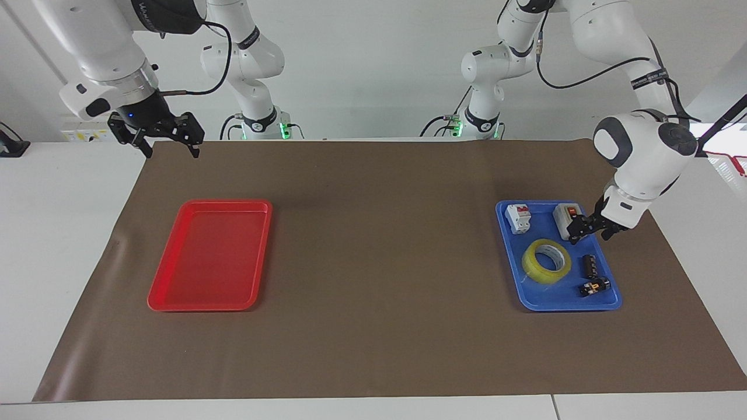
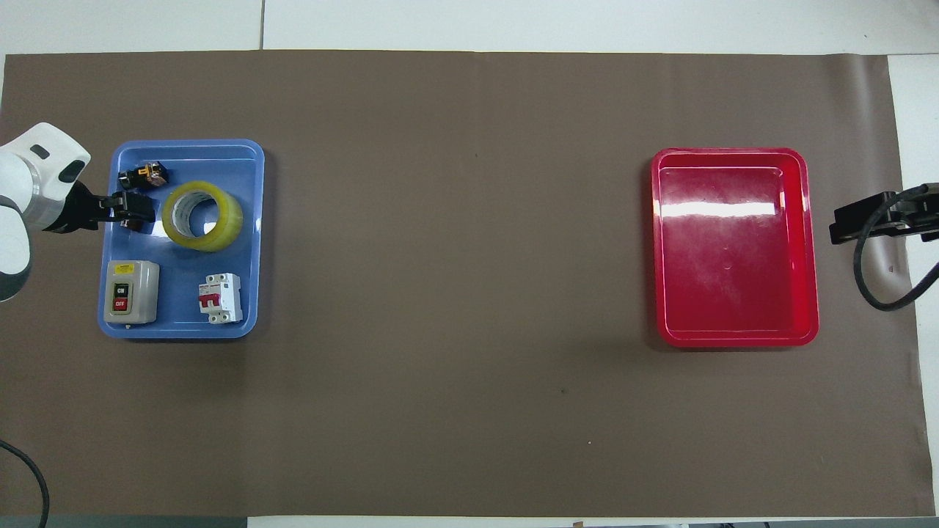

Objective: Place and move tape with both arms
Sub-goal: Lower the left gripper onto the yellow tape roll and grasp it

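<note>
Altogether we count two trays on one brown paper sheet (image 1: 379, 326) that covers the white table (image 1: 58, 233): a glossy red plastic tray (image 1: 175, 291) toward the right arm's end and a blue plastic tray (image 1: 560, 303) toward the left arm's end, both rectangular with rounded corners. Five items lie in the blue one. One is the tape (image 1: 546, 262), a ring of translucent yellow film around a pale core, lying flat near the tray's middle. Beside it we see one grey boxy on/off switch (image 1: 565, 220) and one white circuit breaker (image 1: 518, 218) with a red toggle, both nearer to the robots than the tape, plus one dark ribbed cylinder (image 1: 589, 266) and one small black-and-orange part (image 1: 593, 287). Two large white arms work here. We see the left gripper (image 1: 590, 228) low over the blue tray beside the tape, its fingers apart and holding nothing. The right gripper (image 1: 170, 144) waits over the sheet's edge, fingers spread wide.
</note>
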### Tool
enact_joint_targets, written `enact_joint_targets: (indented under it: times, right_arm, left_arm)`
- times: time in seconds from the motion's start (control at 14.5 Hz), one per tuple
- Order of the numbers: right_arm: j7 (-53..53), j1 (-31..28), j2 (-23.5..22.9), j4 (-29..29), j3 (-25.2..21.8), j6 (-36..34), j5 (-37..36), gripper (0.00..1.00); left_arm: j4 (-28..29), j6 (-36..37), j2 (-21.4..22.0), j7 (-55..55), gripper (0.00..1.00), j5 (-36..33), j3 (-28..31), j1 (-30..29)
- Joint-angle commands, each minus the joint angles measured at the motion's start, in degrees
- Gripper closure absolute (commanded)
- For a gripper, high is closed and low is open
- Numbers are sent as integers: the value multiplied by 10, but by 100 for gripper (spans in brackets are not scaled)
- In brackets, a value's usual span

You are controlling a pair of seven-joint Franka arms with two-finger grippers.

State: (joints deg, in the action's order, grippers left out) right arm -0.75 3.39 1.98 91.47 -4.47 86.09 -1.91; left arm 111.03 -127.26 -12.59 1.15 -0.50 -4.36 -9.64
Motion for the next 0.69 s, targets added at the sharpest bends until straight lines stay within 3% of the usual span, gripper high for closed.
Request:
enact_joint_targets:
  times: [0.0,0.41,0.62]
  right_arm:
    - [-7,-1,0,-2,-3,-1,-2,0]
    - [1,3,1,3,-2,7,-2,0]
    - [-2,-2,1,3,-3,7,-1,0]
  left_arm:
    - [2,-32,-19,-45,12,-2,3,22]
    - [4,-46,-42,-64,23,-1,3,31]
    - [5,-46,-48,-64,40,-2,3,31]
